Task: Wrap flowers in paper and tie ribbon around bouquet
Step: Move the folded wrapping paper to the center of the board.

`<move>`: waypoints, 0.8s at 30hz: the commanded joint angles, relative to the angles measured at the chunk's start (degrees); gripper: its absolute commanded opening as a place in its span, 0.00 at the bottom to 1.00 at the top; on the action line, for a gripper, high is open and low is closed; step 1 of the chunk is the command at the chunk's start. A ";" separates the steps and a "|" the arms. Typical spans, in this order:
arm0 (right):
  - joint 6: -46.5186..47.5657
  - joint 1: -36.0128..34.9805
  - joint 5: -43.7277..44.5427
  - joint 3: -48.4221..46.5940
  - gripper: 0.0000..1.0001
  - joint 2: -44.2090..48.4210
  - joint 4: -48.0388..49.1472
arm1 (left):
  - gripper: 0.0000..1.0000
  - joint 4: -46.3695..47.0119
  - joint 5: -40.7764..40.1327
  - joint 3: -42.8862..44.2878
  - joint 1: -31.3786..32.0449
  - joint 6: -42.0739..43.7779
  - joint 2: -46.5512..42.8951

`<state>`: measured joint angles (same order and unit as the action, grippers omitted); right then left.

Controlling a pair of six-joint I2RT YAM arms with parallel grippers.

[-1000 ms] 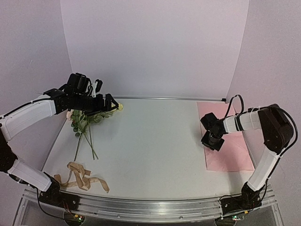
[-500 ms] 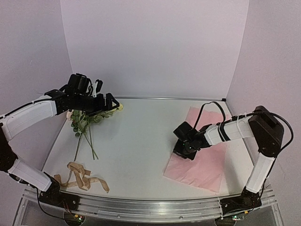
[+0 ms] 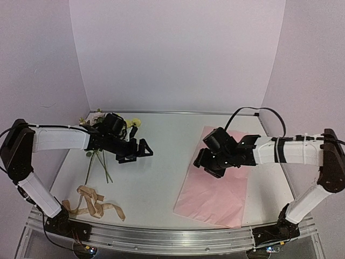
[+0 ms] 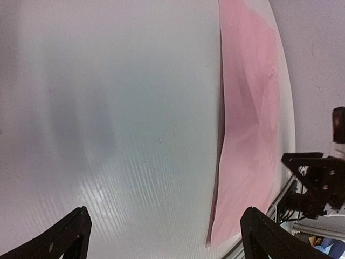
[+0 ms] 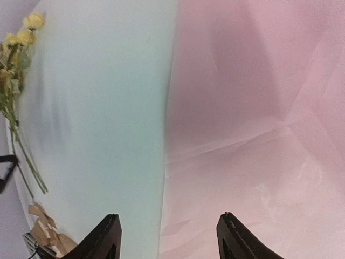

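Observation:
The flowers (image 3: pixel 135 123) lie at the back left of the table, their heads partly hidden under my left arm, their thin stems pointing toward the front. In the right wrist view the flowers (image 5: pixel 16 81) show at the far left. The pink paper (image 3: pixel 215 194) lies flat, right of centre, skewed toward the front. My right gripper (image 3: pixel 207 164) hovers open over the paper's back left part; the paper (image 5: pixel 253 135) runs its left edge between the fingers (image 5: pixel 105 240). My left gripper (image 3: pixel 137 151) stands open and empty over bare table, facing the paper (image 4: pixel 248 124). The tan ribbon (image 3: pixel 91 202) lies curled at the front left.
White walls close the table at the back and both sides. A metal rail (image 3: pixel 172 240) runs along the front edge. The right arm's mount (image 4: pixel 318 178) shows beyond the paper in the left wrist view. The ribbon (image 5: pixel 43 229) shows at the lower left of the right wrist view.
The right gripper dragged the paper from the right edge toward the centre, then opened and let it go. The left arm swung down and right, away from above the flowers.

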<state>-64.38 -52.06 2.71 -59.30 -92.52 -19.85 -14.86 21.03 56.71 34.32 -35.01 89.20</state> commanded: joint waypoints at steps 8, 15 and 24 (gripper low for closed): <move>2.93 15.47 5.90 22.53 0.98 20.84 -3.80 | 0.98 15.00 8.96 -1.59 6.53 -7.63 9.50; 8.68 28.75 -2.36 31.17 0.98 25.85 3.67 | 0.99 16.97 11.52 0.53 6.54 -7.96 13.72; 12.80 39.17 -18.19 31.39 0.98 16.25 14.07 | 0.99 15.27 11.23 3.48 6.53 -7.17 15.77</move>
<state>-54.14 -16.10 -7.72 -28.42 -73.26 -11.42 -0.92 31.64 57.30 40.80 -42.33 104.74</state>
